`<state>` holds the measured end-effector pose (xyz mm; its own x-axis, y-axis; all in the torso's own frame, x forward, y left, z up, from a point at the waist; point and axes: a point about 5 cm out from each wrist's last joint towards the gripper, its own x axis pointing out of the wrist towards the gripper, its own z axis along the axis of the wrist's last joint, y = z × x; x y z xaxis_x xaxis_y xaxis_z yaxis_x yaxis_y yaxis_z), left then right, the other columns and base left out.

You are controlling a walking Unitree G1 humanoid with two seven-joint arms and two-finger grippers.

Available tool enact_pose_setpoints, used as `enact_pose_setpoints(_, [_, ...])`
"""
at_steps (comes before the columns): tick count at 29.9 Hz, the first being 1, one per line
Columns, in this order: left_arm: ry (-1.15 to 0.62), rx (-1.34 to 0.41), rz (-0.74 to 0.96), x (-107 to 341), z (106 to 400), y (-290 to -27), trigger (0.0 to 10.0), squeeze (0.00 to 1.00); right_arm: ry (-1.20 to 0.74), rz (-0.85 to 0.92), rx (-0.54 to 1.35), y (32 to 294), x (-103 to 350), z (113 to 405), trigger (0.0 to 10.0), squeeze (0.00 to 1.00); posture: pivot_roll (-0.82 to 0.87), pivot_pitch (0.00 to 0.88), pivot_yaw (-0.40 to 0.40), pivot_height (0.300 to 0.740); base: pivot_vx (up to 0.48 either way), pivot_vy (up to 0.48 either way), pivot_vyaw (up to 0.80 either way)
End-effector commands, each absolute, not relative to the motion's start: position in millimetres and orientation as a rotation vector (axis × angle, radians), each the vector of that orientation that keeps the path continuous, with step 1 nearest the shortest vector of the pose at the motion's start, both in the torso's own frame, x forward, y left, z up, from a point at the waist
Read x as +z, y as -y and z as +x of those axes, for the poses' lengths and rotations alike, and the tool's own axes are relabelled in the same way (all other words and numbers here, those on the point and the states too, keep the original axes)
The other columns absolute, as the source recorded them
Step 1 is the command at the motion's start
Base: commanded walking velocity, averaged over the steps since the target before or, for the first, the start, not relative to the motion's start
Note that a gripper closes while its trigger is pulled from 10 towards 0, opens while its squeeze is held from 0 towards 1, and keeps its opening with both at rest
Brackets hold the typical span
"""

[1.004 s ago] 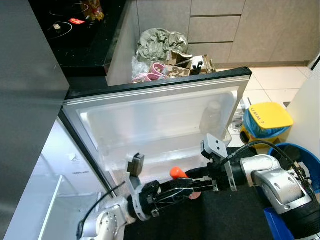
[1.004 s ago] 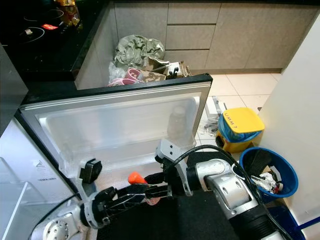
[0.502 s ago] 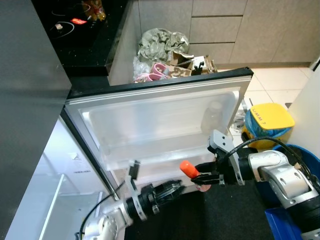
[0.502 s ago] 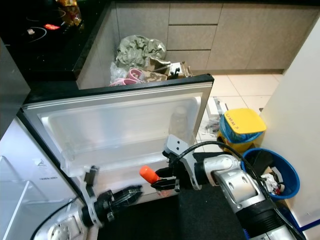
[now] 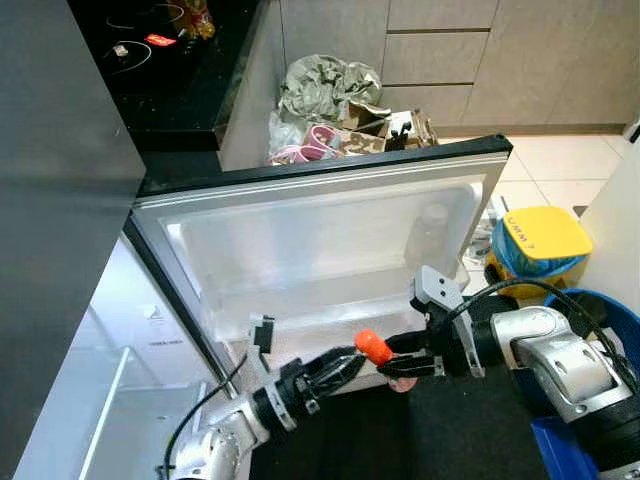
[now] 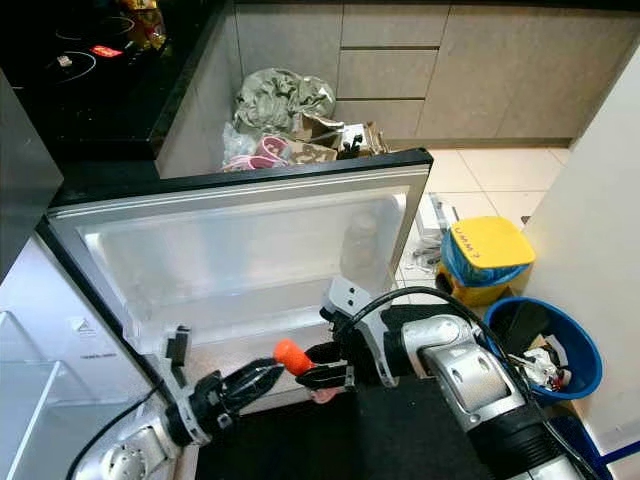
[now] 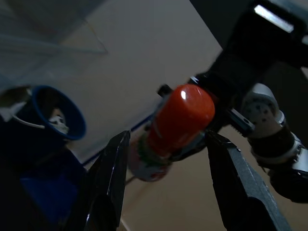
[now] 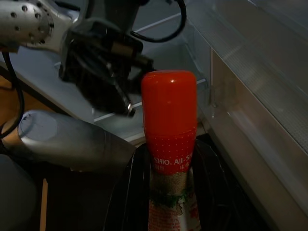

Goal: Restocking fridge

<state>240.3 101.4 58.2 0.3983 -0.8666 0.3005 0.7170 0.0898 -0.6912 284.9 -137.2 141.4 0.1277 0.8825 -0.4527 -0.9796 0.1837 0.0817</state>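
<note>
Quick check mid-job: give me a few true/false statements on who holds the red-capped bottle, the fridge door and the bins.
1. The right end effector grips the red-capped bottle. True.
2. The left end effector is clamped on the bottle. False: its fingers are spread on either side of the cap.
3. The fridge door is shut. False: it is swung open.
4. A clear bottle stands in the door shelf. True.
5. The yellow-lidded bin sits on the counter. False: it is on the floor.

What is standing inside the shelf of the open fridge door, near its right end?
A clear plastic bottle stands inside the fridge door shelf at that end. The frosted shelf front covers its lower part, so its contents cannot be told.
</note>
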Motion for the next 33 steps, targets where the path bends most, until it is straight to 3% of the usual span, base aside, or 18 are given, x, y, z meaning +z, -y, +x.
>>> enact_pose_setpoints(1, [-0.207, -1.190, -0.889, 54.8, 237.3, -100.0, 10.0, 0.00, -0.451, -0.244, 1.396, 132.0, 139.7, 281.5, 0.0, 0.00, -0.04, 0.104, -0.004, 0.740, 0.000, 0.000, 0.00])
enact_pose_setpoints(32, [-0.157, -1.065, -0.830, 51.7, 249.1, -91.6, 10.0, 0.00, -0.503, -0.267, 1.365, 125.5, 130.0, 283.0, 0.0, 0.00, -0.04, 0.106, -0.010, 0.740, 0.000, 0.000, 0.00])
enact_pose_setpoints(33, [-0.158, -1.068, -0.825, 51.5, 248.6, -91.3, 7.2, 0.00, -0.502, -0.267, 1.364, 125.3, 130.2, 283.1, 0.0, 0.00, -0.04, 0.107, -0.012, 0.740, 0.000, 0.000, 0.00])
